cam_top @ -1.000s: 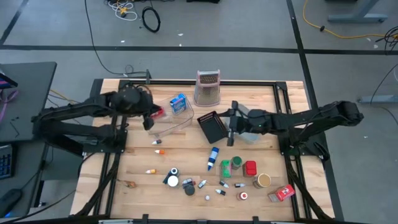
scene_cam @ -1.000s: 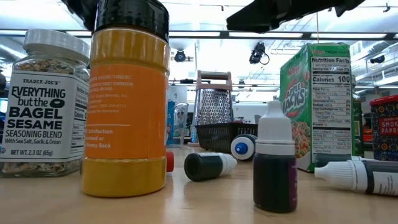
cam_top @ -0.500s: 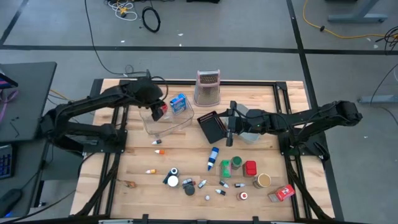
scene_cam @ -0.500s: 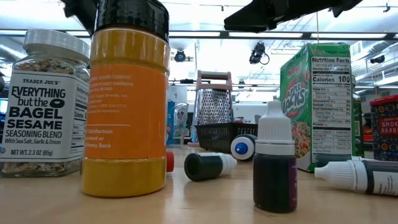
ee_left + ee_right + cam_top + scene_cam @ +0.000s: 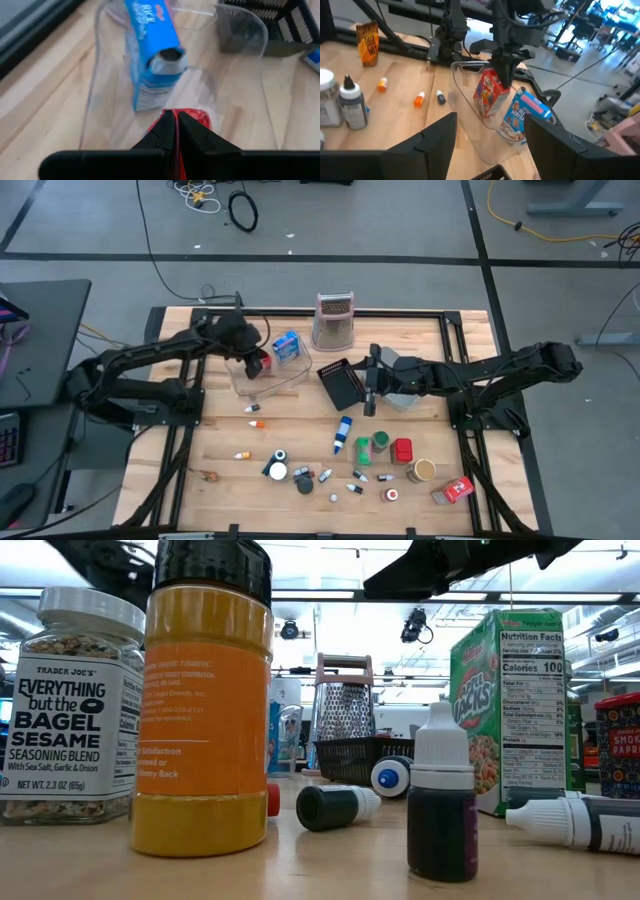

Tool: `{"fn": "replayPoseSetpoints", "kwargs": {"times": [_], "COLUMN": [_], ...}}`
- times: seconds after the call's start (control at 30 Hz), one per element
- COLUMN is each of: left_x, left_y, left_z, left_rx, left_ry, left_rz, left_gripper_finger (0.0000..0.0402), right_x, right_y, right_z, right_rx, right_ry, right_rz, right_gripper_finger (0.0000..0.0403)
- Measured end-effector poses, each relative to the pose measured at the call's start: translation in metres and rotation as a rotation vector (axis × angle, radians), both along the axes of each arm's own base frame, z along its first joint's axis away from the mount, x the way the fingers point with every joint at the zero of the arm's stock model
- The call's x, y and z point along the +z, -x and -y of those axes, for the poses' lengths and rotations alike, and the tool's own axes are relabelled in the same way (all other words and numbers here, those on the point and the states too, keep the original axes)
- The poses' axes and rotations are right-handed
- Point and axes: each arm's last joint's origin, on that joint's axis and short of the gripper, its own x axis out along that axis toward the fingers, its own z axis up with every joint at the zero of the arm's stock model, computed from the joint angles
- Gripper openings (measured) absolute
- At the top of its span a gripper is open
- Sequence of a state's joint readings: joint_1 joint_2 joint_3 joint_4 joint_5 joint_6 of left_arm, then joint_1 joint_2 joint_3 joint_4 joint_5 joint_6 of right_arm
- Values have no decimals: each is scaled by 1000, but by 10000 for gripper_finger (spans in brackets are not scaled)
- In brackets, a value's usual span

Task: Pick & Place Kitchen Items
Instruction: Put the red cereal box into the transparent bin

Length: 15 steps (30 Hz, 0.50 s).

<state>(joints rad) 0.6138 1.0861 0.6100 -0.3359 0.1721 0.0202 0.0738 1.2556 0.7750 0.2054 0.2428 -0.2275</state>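
The red box stands inside the clear tray, pinched at its top by the left gripper, whose fingers are closed tight on it. In the left wrist view the box shows as a red patch just under the fingertips. The blue box leans in the same tray just beside the red one, toward the tray's far wall, with its torn end up.

The right gripper hovers on the tray's right side, above the black mesh basket that lies next to the tray; its fingers are partly open and hold nothing. The metal grater stands beyond the tray, toward the table's far edge.

In front of the tray, toward the near edge of the wooden table, the other groceries lie scattered: a small orange-tipped vial just in front of the tray, a blue-white bottle lying on its side, a green can, a red can, a tan can and a red packet at the near right corner. Several tiny vials lie between them. In the low view an orange spice jar and a seasoning jar stand closest to the camera.
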Motion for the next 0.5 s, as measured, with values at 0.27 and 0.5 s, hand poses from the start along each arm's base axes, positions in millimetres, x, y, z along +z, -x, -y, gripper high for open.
{"fn": "replayPoseSetpoints", "kwargs": {"times": [0.27,0.5], "left_x": [-1,-9], "left_y": [26,32], "left_z": [-5,-6], "left_rx": [16,44], "left_ry": [-59,-98], "left_rz": [122,53], "left_gripper_finger": [21,31], "right_x": [-1,-5], "right_y": [0,-2], "right_z": [-1,-4], "right_rx": [-9,71], "right_ry": [-124,-200], "right_rz": [13,-6], "right_gripper_finger": [239,239]}}
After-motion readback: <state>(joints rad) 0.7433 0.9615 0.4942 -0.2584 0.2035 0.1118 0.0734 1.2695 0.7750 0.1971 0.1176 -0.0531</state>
